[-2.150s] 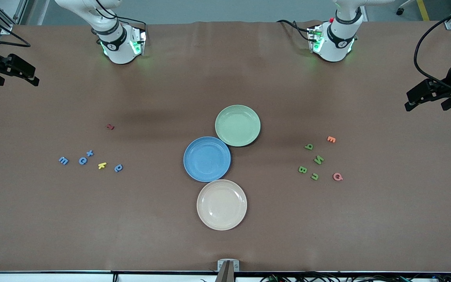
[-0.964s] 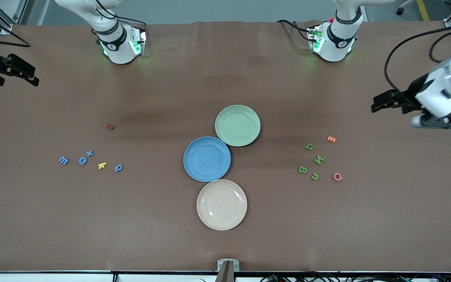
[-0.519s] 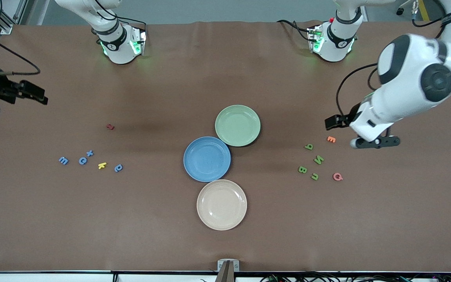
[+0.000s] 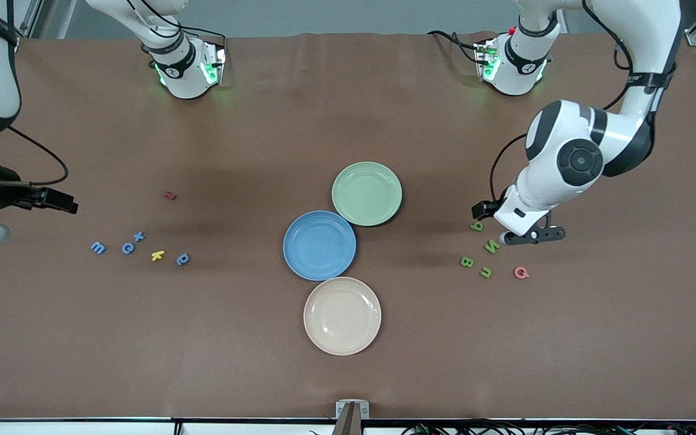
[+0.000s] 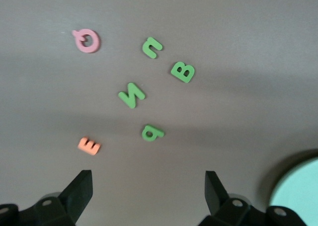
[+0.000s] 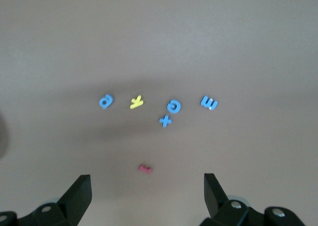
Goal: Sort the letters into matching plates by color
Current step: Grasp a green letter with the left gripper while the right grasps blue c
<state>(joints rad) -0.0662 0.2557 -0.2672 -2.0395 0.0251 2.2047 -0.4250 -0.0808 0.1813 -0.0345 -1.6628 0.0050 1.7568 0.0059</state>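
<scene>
Several green letters (image 4: 492, 246) lie loose toward the left arm's end of the table, and in the left wrist view the same green letters (image 5: 131, 95) show spread out. Several blue letters (image 4: 127, 248) lie toward the right arm's end, and the right wrist view shows these blue letters (image 6: 173, 106) in a row. The blue plate (image 4: 319, 245) and the green plate (image 4: 367, 193) touch mid-table, both empty. My left gripper (image 4: 486, 211) (image 5: 148, 186) hangs open over the table by the green letters. My right gripper (image 4: 64, 202) (image 6: 147, 188) hangs open, empty, beside the blue group.
A cream plate (image 4: 342, 315) sits nearer the front camera, against the blue plate. An orange letter (image 5: 89, 146) and a pink letter (image 4: 521, 273) lie among the green ones. A yellow letter (image 4: 157, 255) and a dark red letter (image 4: 170, 196) lie by the blue ones.
Both arms have swung in from the table's ends. The left gripper has come over the green letters; the right gripper has moved toward the blue letters. No letter has moved.
</scene>
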